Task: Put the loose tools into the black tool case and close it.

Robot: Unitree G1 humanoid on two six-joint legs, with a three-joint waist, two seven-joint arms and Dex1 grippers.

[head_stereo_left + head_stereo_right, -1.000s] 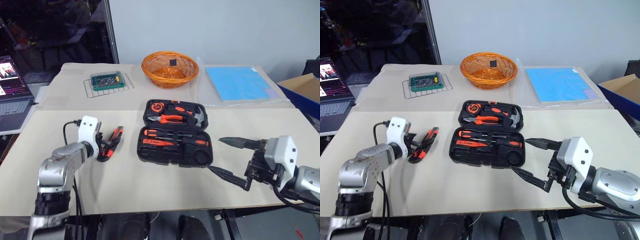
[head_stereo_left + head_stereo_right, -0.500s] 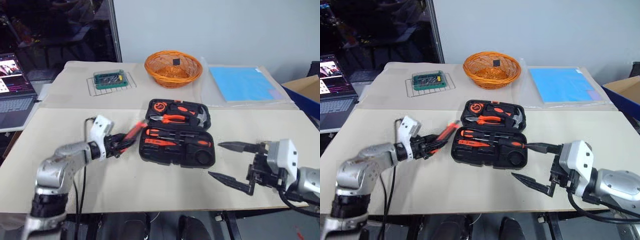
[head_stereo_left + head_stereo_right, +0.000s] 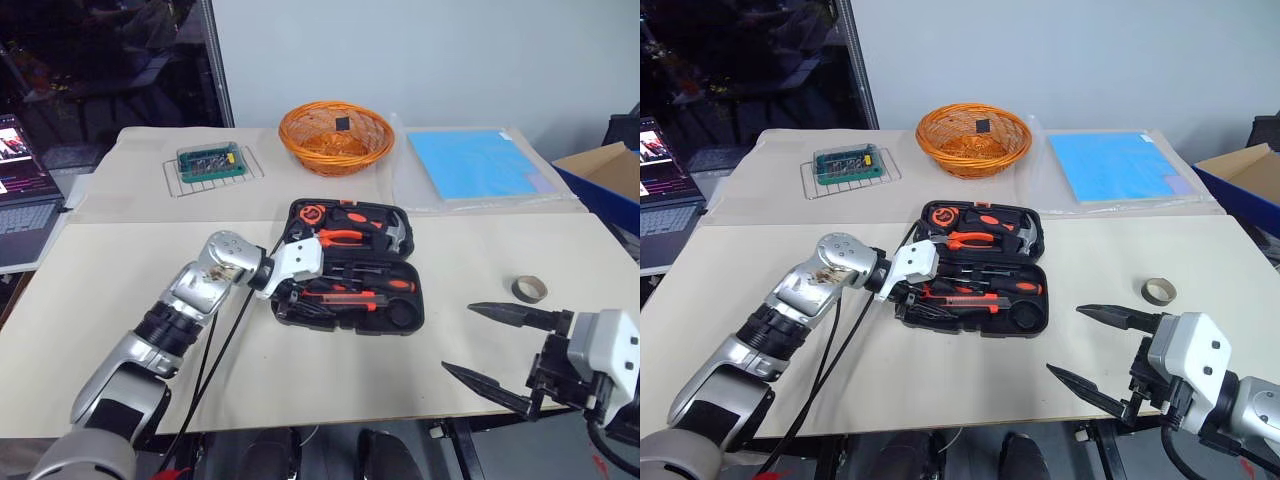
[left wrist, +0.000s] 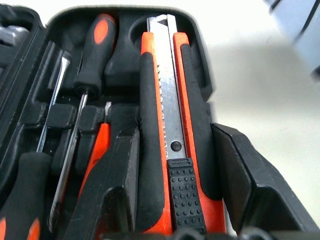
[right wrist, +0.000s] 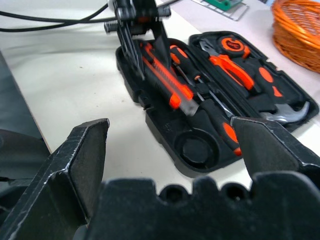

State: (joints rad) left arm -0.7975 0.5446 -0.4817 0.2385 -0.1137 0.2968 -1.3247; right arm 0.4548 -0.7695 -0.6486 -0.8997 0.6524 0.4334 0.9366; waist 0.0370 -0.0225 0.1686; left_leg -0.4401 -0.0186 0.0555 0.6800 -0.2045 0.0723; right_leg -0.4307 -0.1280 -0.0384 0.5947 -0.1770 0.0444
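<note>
Left gripper (image 4: 170,220): reaching over the near-left end of the black tool case (image 3: 410,318), its two fingers (image 4: 115,200) clamping the sides of the orange-black utility knife (image 4: 170,125).
Utility knife: lying lengthwise along the front row of the case, in or just over its recess; whether it is fully seated I cannot tell.
Right gripper (image 3: 500,345): hovering over the table's near right edge, well apart from the case, its jaws spreading wide with nothing between them.
Black tool case: lying open at the middle of the table (image 3: 300,380), lid flat behind the base.
Case contents: black-and-orange-handled screwdrivers (image 4: 92,55) sitting in the base beside the knife; orange-handled pliers (image 3: 340,237) and a hammer (image 3: 398,235) resting in the lid half.
Grey tape roll (image 3: 529,290): sitting loose on the table to the right of the case, near the right gripper's far finger.
Background: orange wicker basket (image 3: 336,137), green bit set (image 3: 211,161) on a wire rack, and a blue sheet (image 3: 470,163) lying along the far side.
</note>
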